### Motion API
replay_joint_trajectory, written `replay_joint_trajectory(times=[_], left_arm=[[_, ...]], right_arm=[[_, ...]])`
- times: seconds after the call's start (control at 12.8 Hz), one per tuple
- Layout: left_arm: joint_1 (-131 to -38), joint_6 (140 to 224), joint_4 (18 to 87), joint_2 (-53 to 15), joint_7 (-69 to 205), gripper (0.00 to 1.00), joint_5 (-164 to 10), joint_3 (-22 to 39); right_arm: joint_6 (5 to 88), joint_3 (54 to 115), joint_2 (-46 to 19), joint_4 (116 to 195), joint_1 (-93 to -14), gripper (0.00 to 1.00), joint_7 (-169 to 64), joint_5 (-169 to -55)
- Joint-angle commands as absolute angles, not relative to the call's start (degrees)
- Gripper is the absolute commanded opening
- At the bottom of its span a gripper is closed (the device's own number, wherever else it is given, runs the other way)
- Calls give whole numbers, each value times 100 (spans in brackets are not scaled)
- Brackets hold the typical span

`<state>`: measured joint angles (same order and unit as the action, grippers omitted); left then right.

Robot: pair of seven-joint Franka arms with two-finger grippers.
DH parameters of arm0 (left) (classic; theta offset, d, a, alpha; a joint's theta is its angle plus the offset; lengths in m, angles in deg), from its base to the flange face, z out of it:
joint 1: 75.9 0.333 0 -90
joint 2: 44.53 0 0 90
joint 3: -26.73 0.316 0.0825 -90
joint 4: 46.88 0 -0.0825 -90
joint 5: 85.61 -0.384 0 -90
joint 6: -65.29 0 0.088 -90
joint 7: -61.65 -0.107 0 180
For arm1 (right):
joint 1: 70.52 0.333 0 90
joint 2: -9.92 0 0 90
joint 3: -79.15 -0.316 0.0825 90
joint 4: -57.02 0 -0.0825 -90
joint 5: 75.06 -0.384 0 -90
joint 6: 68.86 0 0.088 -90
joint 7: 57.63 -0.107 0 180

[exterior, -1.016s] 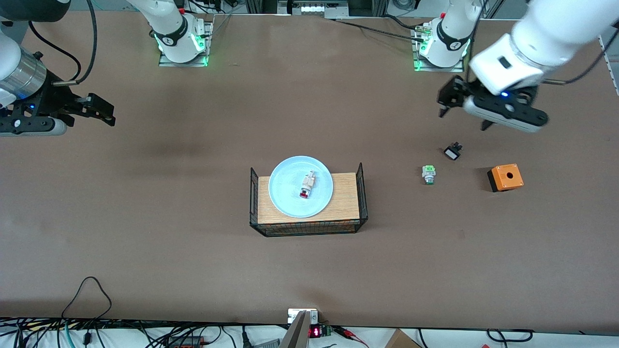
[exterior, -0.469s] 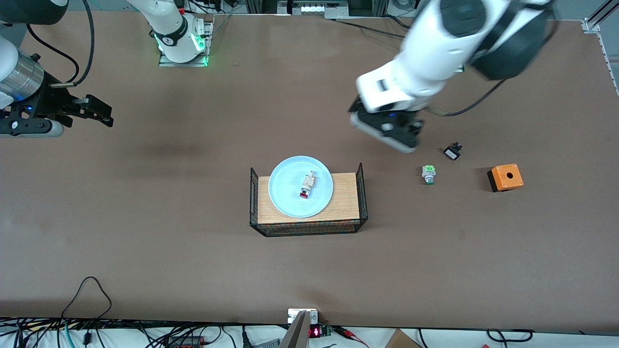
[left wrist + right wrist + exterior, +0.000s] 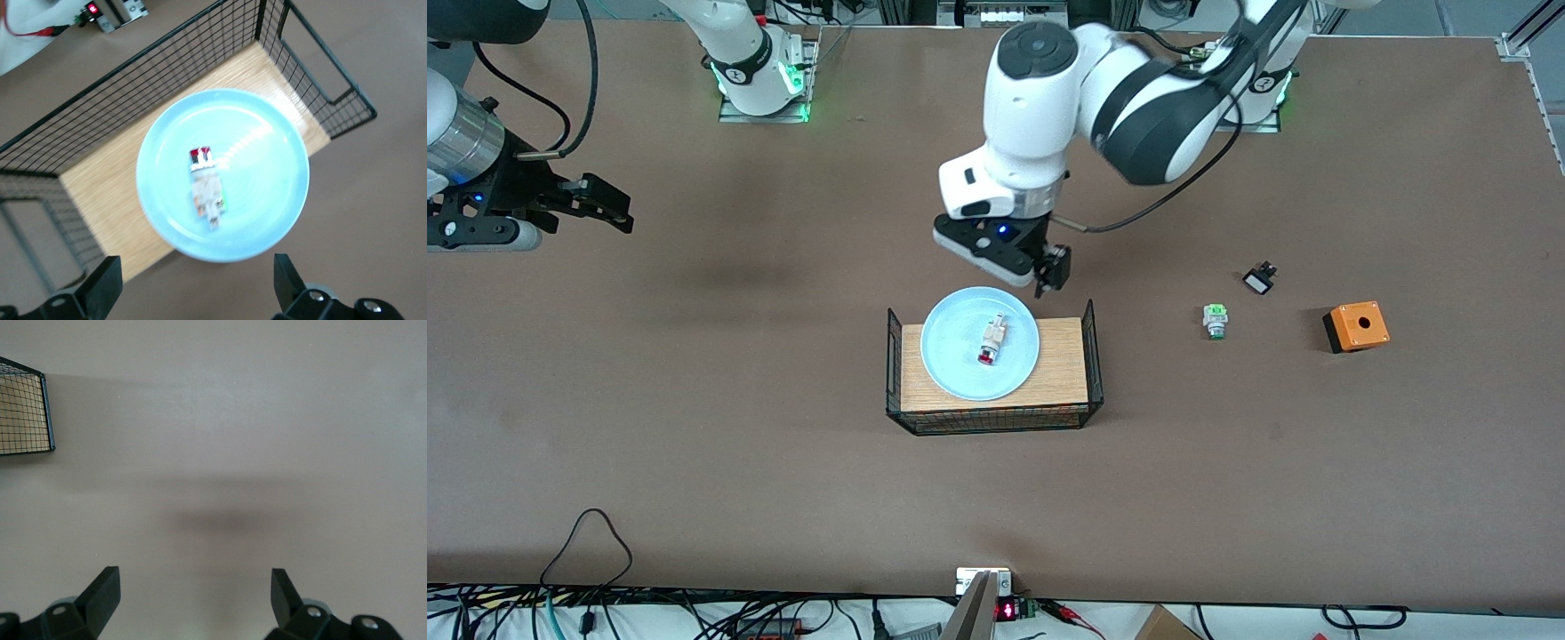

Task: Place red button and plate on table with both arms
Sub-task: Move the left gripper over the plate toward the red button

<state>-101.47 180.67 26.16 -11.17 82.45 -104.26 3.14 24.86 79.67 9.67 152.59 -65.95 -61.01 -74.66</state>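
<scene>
The approach step is in hand. The left pincer [image 3: 1021, 267], fingers apart, is held at the plate's [image 3: 960, 369] twelve o'clock edge; the red button [image 3: 989, 340] lies on that plate, on the rack [image 3: 1063, 356]. The right pincer [image 3: 609, 209], also apart, waits over bare counter [image 3: 783, 480]. A descent onto the button is called for next.

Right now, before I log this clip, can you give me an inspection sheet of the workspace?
Surface: brown table, flat and matte.
Job's things: red button lies on its side on the plate; the plate sits on the wood-topped wire rack, not yet on the table.
Clutter: green button, small black part and orange box, all toward the left arm's end.
Hands: left hand open, empty, over the plate's rim; right hand open, empty, waiting over bare table at the right arm's end.
Cables: loose black loop on the table edge nearest the front camera.
Surroundings: arm bases lit green.
</scene>
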Motion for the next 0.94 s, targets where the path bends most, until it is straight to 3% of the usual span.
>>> replay_joint_trajectory(times=[0.0,0.78,0.86], left_arm=[[-10270,18453,2044,-438,8222,100,-10643,431],[-10288,18623,2203,38,8433,100,-10688,467],[-10288,18631,2203,99,8372,90,-10705,467]], right_arm=[[2466,7959,1062,15300,-6631,100,-6009,-7435],[2519,7950,1080,15414,-6604,100,-6027,-7435],[2519,7950,1080,15414,-6613,100,-6027,-7435]])
